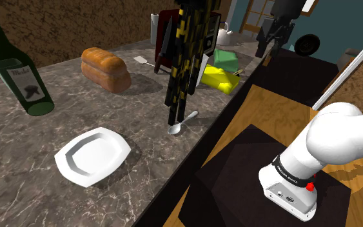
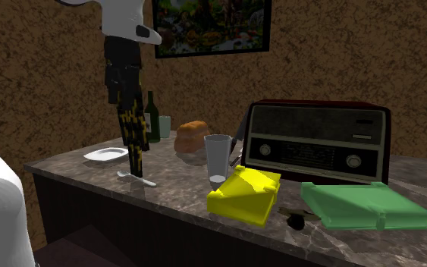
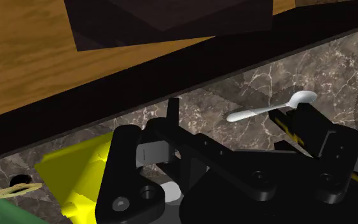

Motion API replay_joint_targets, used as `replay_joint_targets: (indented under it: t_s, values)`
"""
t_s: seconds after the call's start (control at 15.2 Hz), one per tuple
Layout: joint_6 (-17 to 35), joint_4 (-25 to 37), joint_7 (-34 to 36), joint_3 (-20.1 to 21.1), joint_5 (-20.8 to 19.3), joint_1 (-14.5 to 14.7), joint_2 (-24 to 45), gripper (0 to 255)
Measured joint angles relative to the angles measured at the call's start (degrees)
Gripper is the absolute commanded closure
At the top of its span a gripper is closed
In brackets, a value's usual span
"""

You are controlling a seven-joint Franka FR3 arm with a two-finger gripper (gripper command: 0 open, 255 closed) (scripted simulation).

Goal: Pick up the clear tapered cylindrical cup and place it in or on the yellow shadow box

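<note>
Currently, reading the second exterior view left to right: plate (image 2: 105,155), then gripper (image 2: 137,168) hanging tip-down low over the spoon (image 2: 139,180), then cup (image 2: 218,161), yellow box (image 2: 243,193), and green box (image 2: 365,203) far right. Radio (image 2: 318,144) stands behind the last three.

Gripper state: cannot tell. Its lower end reads as a black-and-yellow mottled column in both outside views, and the dark housing in the wrist view settles nothing.

Cup: on the counter, upright, long axis vertical, wide mouth up, clear. It stands just beside the yellow box's left edge. They are possibly touching, but the contact line is too dim to call.

Key relation: the cup lies to the second exterior view's right of the gripper, well apart, with bare counter between. In the shoulder view that direction runs up the counter toward the far end.

Judgement: reach not begun. The next move calls for travel rightward along the counter, then an approach squared to a vertical axis. The yellow box sits right past the cup, so the carry is short. The risk is nudging that box on approach.
</note>
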Motion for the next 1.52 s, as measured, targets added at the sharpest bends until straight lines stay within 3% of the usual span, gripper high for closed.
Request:
replay_joint_targets:
  t_s: [0.26,0.86,1.52]
  values:
    - [3.37,0.22,-1.23,-0.91,-0.52,-0.07,3.31,0]
    - [16.08,5.83,-6.80,-5.01,-1.18,0.01,20.26,0]
    - [24.04,19.13,-13.19,-8.63,1.81,-0.17,40.20,0]
